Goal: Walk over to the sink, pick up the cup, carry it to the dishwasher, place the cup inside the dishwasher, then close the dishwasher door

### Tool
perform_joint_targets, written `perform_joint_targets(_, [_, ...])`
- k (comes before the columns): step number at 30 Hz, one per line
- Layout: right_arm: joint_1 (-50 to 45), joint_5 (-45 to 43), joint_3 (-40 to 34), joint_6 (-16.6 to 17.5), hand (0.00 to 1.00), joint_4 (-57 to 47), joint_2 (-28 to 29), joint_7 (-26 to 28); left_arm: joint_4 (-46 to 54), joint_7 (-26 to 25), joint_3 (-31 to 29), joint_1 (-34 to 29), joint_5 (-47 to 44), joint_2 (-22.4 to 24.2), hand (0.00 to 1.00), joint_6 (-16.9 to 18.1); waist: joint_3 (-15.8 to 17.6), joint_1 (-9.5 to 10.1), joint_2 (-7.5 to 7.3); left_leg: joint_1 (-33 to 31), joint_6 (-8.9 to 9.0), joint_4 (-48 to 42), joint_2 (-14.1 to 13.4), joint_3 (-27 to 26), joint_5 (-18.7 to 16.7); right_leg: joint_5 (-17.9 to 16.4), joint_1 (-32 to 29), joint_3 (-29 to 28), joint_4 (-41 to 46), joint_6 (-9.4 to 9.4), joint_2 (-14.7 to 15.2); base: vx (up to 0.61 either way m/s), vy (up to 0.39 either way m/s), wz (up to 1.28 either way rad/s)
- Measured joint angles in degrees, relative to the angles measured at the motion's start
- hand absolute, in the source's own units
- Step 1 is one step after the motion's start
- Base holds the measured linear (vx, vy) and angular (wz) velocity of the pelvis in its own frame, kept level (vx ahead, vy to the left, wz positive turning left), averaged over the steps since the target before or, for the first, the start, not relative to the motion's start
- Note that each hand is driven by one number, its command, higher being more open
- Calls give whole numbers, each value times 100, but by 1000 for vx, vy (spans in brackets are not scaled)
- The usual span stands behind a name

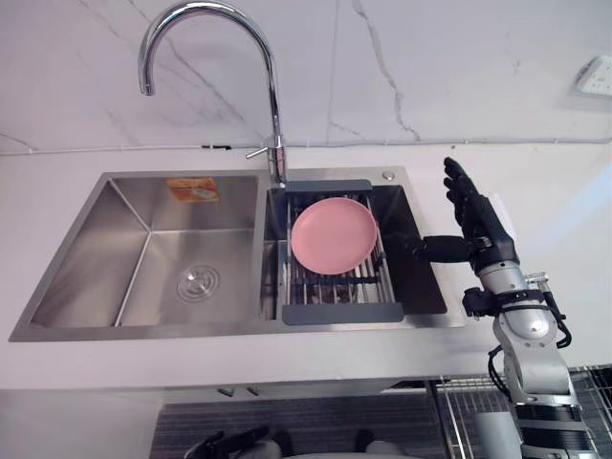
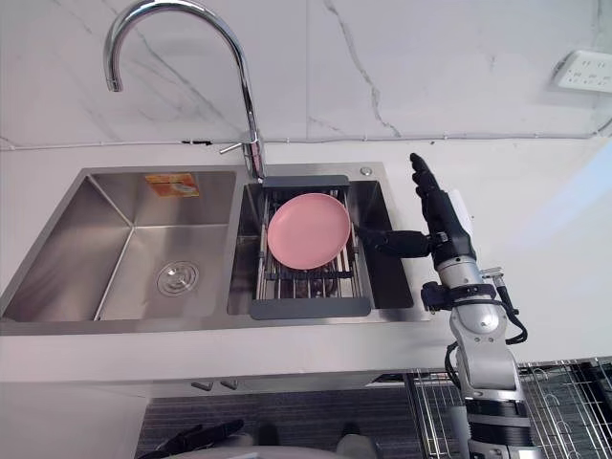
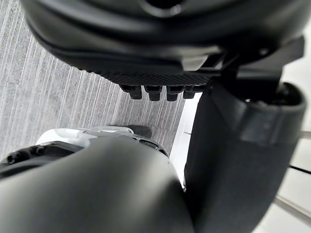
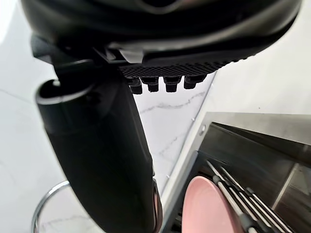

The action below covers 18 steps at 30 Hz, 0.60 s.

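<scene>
A steel double sink (image 1: 115, 277) is set into the white counter. Its right basin holds a grey drying rack (image 1: 342, 313) with a round pink plate (image 1: 333, 234) leaning in it; the plate's edge (image 4: 209, 206) also appears in the right wrist view. My right hand (image 1: 475, 218) is raised over the sink's right rim, open, fingers straight up and thumb (image 1: 435, 249) pointing left toward the rack, touching nothing. My left hand (image 1: 225, 442) hangs low near the floor, open and holding nothing, as the left wrist view's hand (image 3: 160, 43) confirms.
A tall curved chrome faucet (image 1: 273, 96) rises between the basins. The left basin has a drain (image 1: 198, 281) and an orange sticker (image 1: 193, 188). A wire rack (image 2: 564, 392) sits below the counter at lower right. A marble wall with a socket (image 1: 598, 75) stands behind.
</scene>
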<state>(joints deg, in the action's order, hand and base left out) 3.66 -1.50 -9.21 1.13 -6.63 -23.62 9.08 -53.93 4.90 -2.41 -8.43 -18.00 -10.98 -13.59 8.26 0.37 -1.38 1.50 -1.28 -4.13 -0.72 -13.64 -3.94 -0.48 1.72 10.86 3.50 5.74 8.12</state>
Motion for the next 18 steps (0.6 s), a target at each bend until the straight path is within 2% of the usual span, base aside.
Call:
perform_joint_targets(7, [-51,425,95,0,100,136,-55,106,61,19,7,14,4,-55,100,-56,64,-16,-98,30,4,-12,3,-23,2,3,-7,29,48,3,6,27,4,0])
perform_joint_targets(18, [-49,1196,488,-20,100,350,-114,94,182,18,11,5,3,-78,100,-202,89,-4,-138,6,-37,118,91,51,78,-6,-71,180,184,16,107,-38,16,4])
